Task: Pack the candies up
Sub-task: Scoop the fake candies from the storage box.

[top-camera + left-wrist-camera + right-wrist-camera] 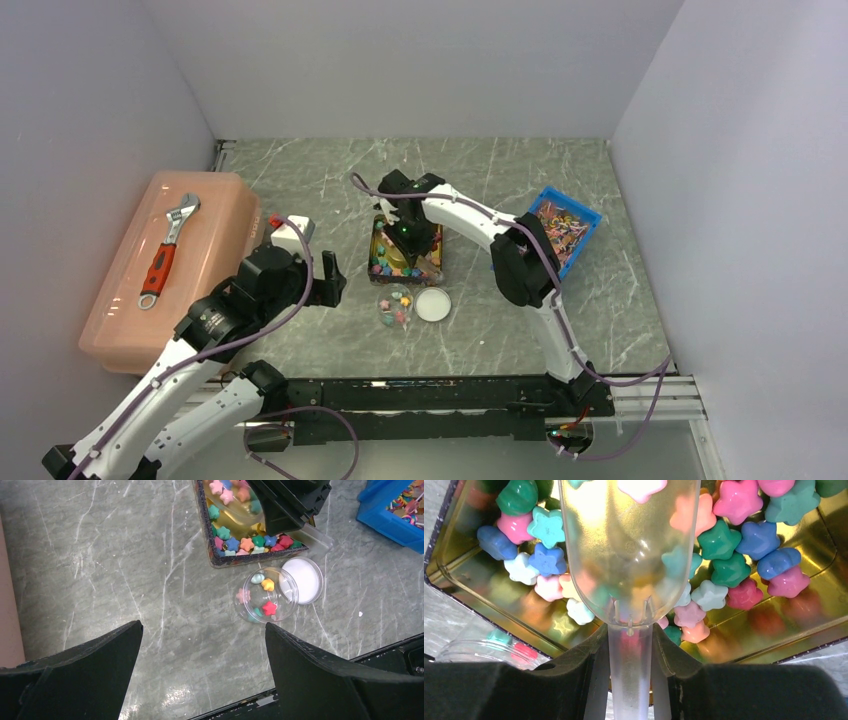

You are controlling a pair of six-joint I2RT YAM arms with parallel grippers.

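Observation:
Star-shaped candies point(730, 540) in pink, blue, green and red fill a gold-lined tin point(408, 254) at the table's middle. My right gripper point(630, 645) is shut on the handle of a clear plastic scoop point(629, 545) held over the tin, its bowl among the candies. A small clear round tub point(266, 595) holding several candies stands just in front of the tin, also seen in the top view point(395, 305). Its white lid point(302, 579) lies beside it on the right. My left gripper point(202, 645) is open and empty, hovering left of the tub.
A blue bin point(563, 228) of mixed coloured items stands at the right. A pink lidded box point(205, 250) with a red-handled wrench point(166, 250) on top sits at the left. The black rail point(430, 395) runs along the near edge.

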